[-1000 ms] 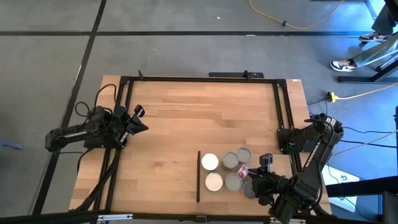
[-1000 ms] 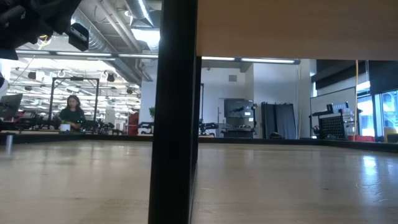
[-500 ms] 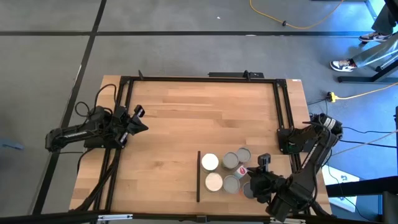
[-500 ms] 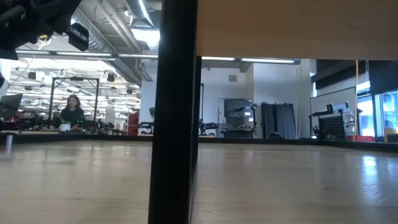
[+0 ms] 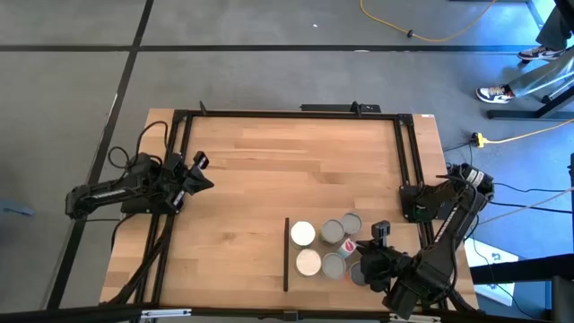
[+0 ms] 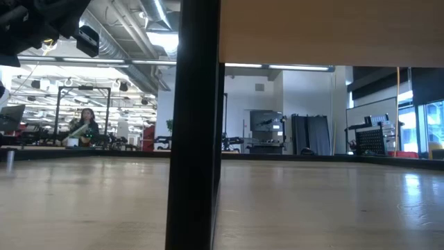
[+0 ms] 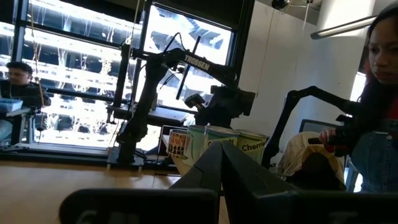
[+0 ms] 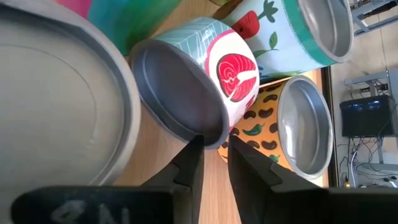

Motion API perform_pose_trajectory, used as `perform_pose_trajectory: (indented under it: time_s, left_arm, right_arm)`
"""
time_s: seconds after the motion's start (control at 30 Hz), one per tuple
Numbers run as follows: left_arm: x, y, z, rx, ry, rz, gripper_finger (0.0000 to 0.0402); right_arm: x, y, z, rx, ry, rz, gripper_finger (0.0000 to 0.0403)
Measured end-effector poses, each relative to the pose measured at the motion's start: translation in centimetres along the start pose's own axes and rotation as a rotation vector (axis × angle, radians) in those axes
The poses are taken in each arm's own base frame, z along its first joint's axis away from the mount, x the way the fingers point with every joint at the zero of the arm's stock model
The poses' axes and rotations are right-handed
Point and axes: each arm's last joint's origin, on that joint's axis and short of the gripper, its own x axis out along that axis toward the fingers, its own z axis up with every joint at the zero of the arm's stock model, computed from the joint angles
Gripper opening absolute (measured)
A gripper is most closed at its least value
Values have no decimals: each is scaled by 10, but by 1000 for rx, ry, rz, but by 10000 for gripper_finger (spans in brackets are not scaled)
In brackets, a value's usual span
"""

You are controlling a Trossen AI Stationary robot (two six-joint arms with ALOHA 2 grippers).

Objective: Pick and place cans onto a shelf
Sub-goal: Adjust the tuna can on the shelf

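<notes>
Right gripper point(image 5: 366, 260) sits at the cans' point(image 5: 334, 231) four o'clock edge — fingers slightly parted, gripping nothing; left gripper point(image 5: 199, 173) waits, fingers together.

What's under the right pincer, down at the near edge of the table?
The right pincer sits over the cluster of cans, by a tipped can with a red fish label. The arm hides part of the nearest can.
</notes>
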Motion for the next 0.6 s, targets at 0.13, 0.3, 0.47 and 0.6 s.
perform_pose_trajectory:
  time_s: [0.13, 0.3, 0.47, 0.6]
  left_arm:
    - [0, 0, 0, 0, 0, 0, 0]
    - [0, 0, 0, 0, 0, 0, 0]
    - [0, 0, 0, 0, 0, 0, 0]
    - [0, 0, 0, 0, -1, 0, 0]
  right_arm:
    - [0, 0, 0, 1, 0, 0, 59]
    - [0, 0, 0, -12, 0, -4, 13]
    - [0, -1, 0, -6, -4, -10, 8]
    - [0, -1, 0, -1, -3, -11, 4]
